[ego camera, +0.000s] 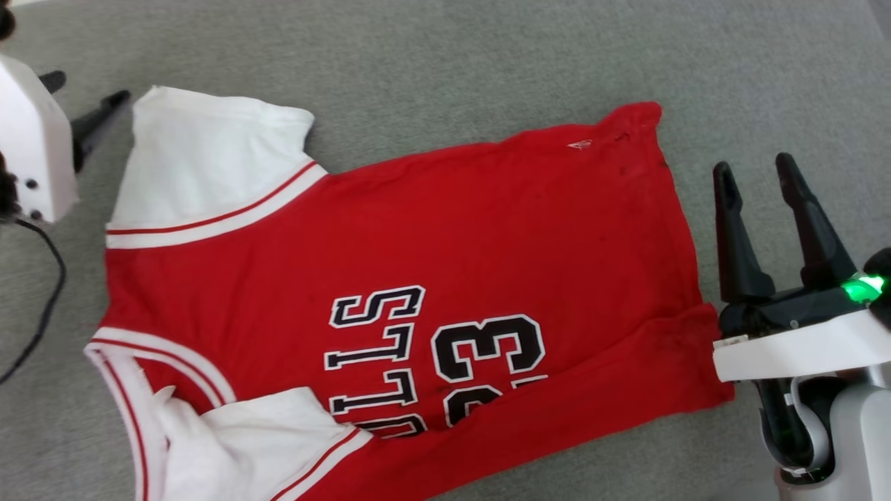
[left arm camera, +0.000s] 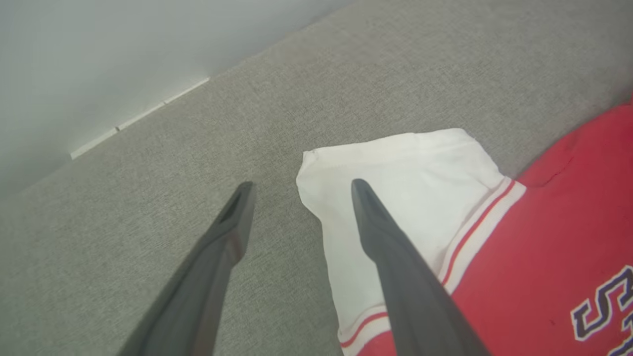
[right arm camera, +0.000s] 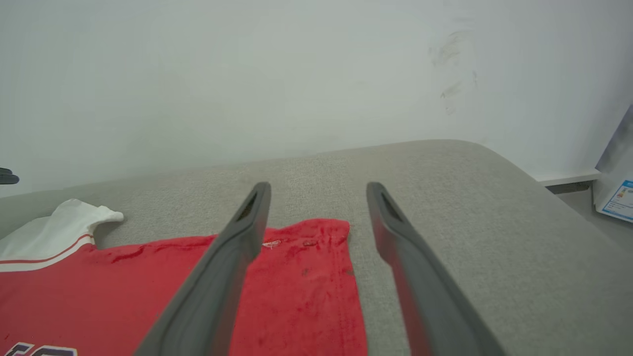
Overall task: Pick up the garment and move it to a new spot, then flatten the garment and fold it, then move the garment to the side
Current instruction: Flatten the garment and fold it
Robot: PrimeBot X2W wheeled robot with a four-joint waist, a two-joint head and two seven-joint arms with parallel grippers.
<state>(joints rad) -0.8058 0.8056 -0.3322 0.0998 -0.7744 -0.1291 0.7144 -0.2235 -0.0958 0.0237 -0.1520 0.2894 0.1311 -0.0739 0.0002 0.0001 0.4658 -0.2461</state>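
Grey woven cushion surface (ego camera: 487,49) against a pale wall (right arm camera: 247,74), rounded off at its far right corner. At the left edge, left gripper (left arm camera: 301,184) hovering with fingers spread wide and nothing between them, one finger over bare fabric, the other across the tip of the far white sleeve (ego camera: 209,153); a black cable (ego camera: 42,306) trailing below the wrist housing. Next across, the garment (ego camera: 452,236) lying front-up and sideways in the middle of the surface, collar toward the left edge, hem (ego camera: 679,229) toward the right. Far sleeve spread flat; near sleeve (ego camera: 264,431) tucked inward over the chest beside the collar trim, and the near side rolled over in a long red flap (ego camera: 592,396) hiding the lower part of the lettering (ego camera: 376,362) and number. Just past the hem, right gripper (ego camera: 753,163) over the bare surface, fingers likewise wide apart, gripping nothing. Probably the flattening step: laid out but not yet smooth, no fold begun. Next move likely calling for a pinch by the left gripper on the tip of the far white sleeve.
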